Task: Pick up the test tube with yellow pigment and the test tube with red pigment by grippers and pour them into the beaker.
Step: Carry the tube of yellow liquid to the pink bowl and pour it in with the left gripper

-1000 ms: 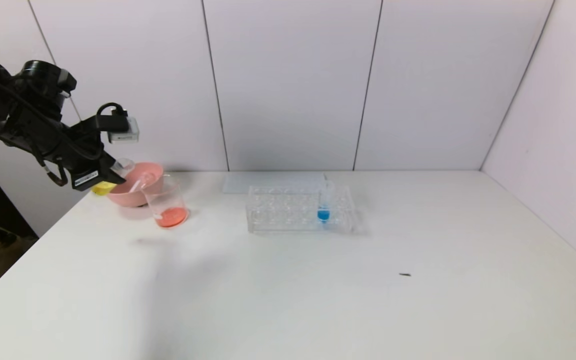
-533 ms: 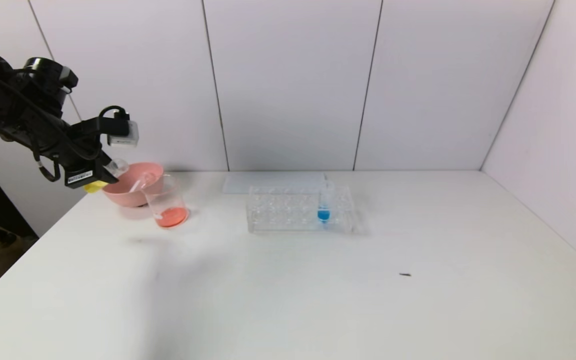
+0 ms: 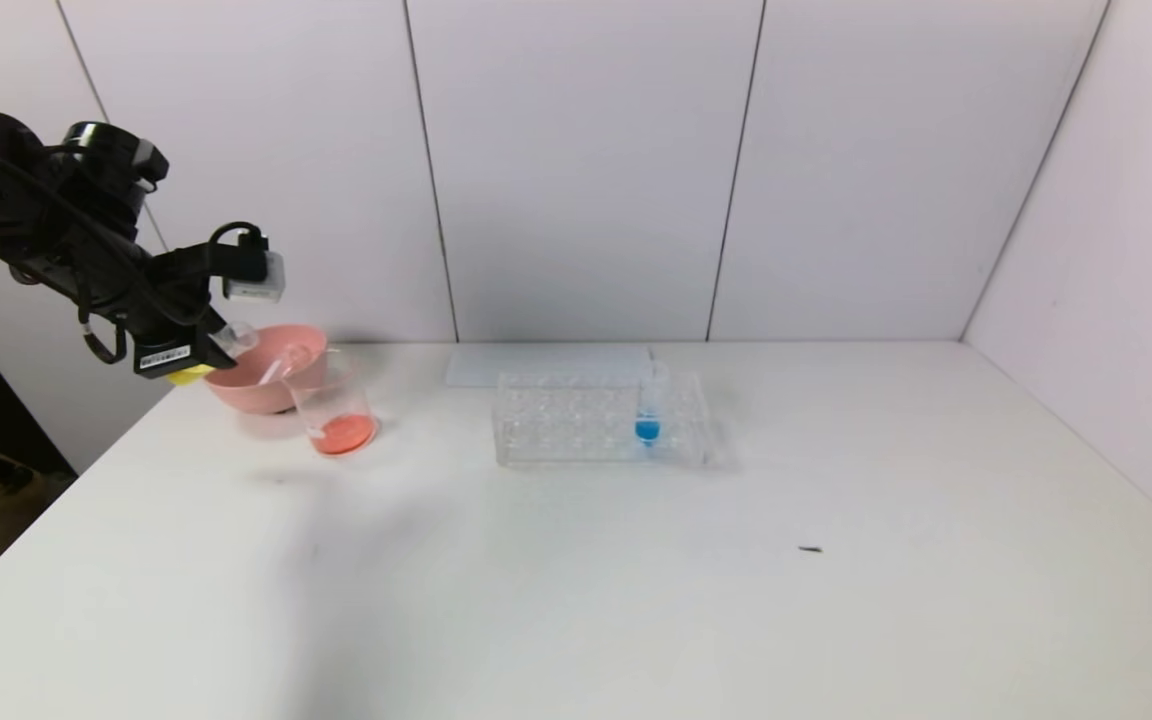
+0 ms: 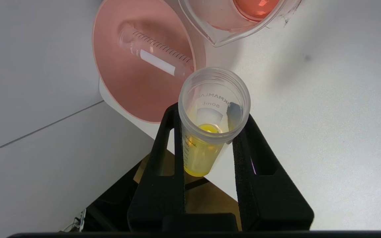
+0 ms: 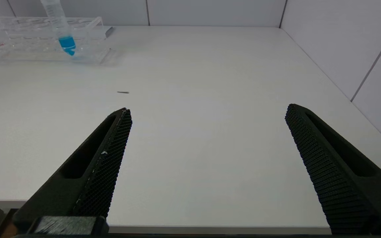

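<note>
yellow-pigment test tube [image 4: 207,132] clamped in left gripper [image 4: 210,145] beside pink bowl [image 3: 266,385], empty tube [image 4: 155,58] lying inside bowl, beaker [image 3: 334,405] with red liquid just beside bowl, right gripper [image 5: 207,158] spread apart over table [image 3: 636,580]

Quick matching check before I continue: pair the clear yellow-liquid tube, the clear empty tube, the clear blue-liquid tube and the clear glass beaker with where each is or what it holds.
1. clear yellow-liquid tube
2. clear empty tube
3. clear blue-liquid tube
4. clear glass beaker

A. standing in the clear plastic rack
B. holds red-orange liquid
C. clamped in the left gripper
D. lying in the pink bowl

Pairs: 1-C, 2-D, 3-A, 4-B
</note>
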